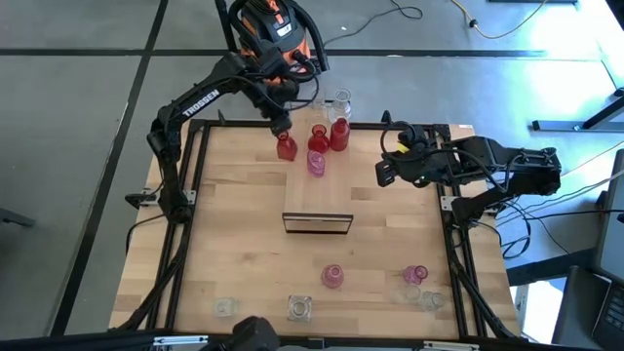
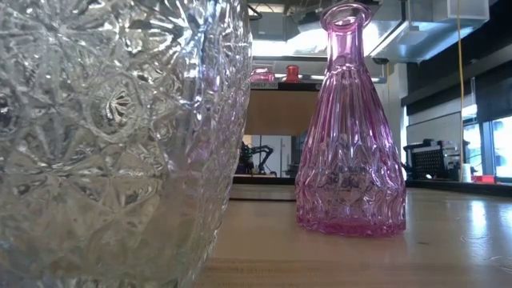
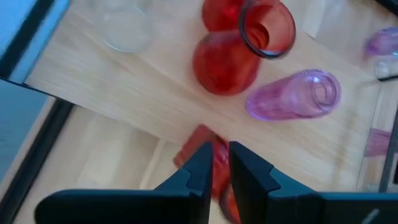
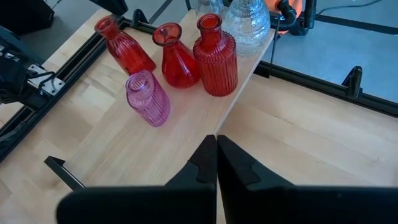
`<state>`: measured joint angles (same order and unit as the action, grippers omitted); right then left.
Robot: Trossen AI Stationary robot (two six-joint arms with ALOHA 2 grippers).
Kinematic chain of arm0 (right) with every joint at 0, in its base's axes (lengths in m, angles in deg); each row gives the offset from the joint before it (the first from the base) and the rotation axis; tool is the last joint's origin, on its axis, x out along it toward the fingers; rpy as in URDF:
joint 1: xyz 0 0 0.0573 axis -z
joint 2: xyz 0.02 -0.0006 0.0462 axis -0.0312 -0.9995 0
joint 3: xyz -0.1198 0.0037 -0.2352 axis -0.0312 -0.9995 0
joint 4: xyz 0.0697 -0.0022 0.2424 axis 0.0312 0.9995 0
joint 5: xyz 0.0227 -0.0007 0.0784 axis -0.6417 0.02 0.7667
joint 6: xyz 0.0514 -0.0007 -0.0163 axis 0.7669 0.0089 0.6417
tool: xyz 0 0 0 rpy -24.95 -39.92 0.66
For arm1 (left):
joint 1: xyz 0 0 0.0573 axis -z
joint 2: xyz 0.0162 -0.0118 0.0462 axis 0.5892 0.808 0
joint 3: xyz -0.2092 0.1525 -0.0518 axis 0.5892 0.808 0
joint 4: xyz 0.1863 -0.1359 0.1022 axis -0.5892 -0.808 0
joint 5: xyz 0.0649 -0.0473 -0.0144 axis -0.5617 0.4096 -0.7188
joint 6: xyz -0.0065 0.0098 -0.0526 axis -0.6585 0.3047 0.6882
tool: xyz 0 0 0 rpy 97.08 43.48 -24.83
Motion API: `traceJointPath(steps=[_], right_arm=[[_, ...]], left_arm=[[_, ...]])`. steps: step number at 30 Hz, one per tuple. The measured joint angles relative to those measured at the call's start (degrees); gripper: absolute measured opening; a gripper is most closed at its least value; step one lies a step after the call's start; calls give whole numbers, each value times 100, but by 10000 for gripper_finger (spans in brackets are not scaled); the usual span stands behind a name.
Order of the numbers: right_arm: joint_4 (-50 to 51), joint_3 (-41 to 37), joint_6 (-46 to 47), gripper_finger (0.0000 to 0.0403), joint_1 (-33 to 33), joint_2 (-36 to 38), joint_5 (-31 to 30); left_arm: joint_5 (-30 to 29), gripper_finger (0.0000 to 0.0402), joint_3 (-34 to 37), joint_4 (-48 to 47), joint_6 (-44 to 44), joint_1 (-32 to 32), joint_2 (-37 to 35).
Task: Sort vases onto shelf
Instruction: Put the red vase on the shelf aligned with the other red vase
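Left gripper [image 1: 281, 125]: pinches a red vase [image 1: 286, 147] at the shelf's [image 1: 317, 200] 11 o'clock corner; vase half hidden.
Right gripper [image 4: 216, 163]: fingers pressed together, at 3 o'clock.
Low view: clear vase [image 2: 112, 136] cut off.

Bright even light, left wrist view blurred, window glare on floor [image 1: 487, 49]

The tabletop [image 1: 244, 234] is pale wood with a matt, faintly grained surface, and the shelf [image 4: 186, 118] is the same light wood, smooth. The vases are glossy glass — the clear vase [image 2: 104, 136] is cut in a faceted star pattern, the pink vase [image 2: 350, 136] is ribbed and translucent. The red vase [image 4: 215, 57] is finely ridged. The left gripper [image 3: 219, 163] looks matt black plastic.
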<state>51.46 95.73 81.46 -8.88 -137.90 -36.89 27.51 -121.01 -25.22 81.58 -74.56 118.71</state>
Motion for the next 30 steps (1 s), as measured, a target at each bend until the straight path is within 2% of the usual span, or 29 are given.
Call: traceJointPath(steps=[11,15,21,26,30], right_arm=[[40,0,-4,1,0,0,-13],[40,0,-6,1,-2,0,-13],[38,0,-7,1,-2,0,-2],[40,0,-7,1,-2,0,-10],[40,0,-9,1,-3,0,-8]], left_arm=[[13,45,0,20,127,-4,0],[-262,45,0,-170,154,-11,-9],[-823,45,47,-1092,-34,-89,-22],[-801,45,618,-1053,-133,-320,-312],[-559,45,1759,-729,-164,-658,-644]])
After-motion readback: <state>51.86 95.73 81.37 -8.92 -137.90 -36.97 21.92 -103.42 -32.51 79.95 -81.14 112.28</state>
